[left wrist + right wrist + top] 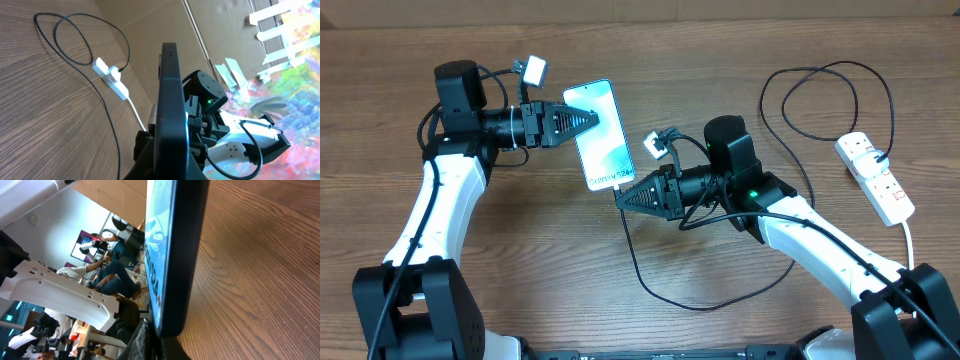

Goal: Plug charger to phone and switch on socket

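Observation:
The phone [605, 140], with its blue-teal screen up, is held off the table by its left edge in my left gripper [588, 119], which is shut on it. In the left wrist view the phone [172, 100] is edge-on between the fingers [170, 162]. My right gripper [622, 194] is at the phone's lower end, shut on the tip of the charger [632, 262]. The plug tip itself is hidden. The phone's bottom edge [175, 255] fills the right wrist view just above the fingers [165, 347]. The socket [876, 178] lies at the right.
The black cable loops over the wooden table [520, 260] in front of the right arm and again behind the socket [111, 78]. A thick white cord [908, 235] runs from the socket towards the front. A cardboard wall [640, 8] borders the back.

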{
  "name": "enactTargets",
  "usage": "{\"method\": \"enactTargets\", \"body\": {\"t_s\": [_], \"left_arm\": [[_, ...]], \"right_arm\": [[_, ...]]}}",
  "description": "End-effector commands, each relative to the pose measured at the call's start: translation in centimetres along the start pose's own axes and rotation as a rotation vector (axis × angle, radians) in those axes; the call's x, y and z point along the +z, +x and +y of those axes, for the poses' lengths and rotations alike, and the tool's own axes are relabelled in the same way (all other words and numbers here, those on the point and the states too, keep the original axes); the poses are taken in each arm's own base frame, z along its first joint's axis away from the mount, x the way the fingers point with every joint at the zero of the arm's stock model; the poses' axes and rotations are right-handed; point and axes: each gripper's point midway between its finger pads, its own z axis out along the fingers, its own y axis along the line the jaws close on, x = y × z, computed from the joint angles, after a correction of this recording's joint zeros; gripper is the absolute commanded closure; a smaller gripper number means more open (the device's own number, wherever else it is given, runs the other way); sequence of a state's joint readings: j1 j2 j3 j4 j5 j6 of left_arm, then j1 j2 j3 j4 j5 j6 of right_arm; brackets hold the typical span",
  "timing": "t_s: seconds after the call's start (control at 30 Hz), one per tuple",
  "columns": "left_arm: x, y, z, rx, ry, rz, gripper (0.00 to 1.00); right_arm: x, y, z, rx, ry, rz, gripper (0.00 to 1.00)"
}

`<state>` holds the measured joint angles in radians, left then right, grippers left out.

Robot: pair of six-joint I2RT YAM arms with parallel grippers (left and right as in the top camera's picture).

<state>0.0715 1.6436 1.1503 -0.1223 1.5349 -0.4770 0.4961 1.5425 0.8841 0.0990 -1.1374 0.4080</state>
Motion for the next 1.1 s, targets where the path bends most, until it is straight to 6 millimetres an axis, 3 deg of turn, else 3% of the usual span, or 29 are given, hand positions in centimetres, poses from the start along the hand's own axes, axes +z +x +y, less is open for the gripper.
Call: {"method": "enactTargets", "body": {"t_s": [0.0,0.7,1.07], "left_arm": [[0.2,0.2,-1.3,0.007,0.044,0.028,0.96],[0.2,0.2,-1.3,-0.019,0.044,0.028,0.96],[1.3,0.6,-1.3,0.001,0.042,0.047,0.96]], "right_arm": [[-0.1,0.0,0.0,-0.012,-0.012,0.003,0.96],[-0.1,-0.1,-0.1,-0.015,-0.006,-0.002,0.96],[0.0,-0.3,0.1,-0.009,-0.011,-0.008,0.96]]}}
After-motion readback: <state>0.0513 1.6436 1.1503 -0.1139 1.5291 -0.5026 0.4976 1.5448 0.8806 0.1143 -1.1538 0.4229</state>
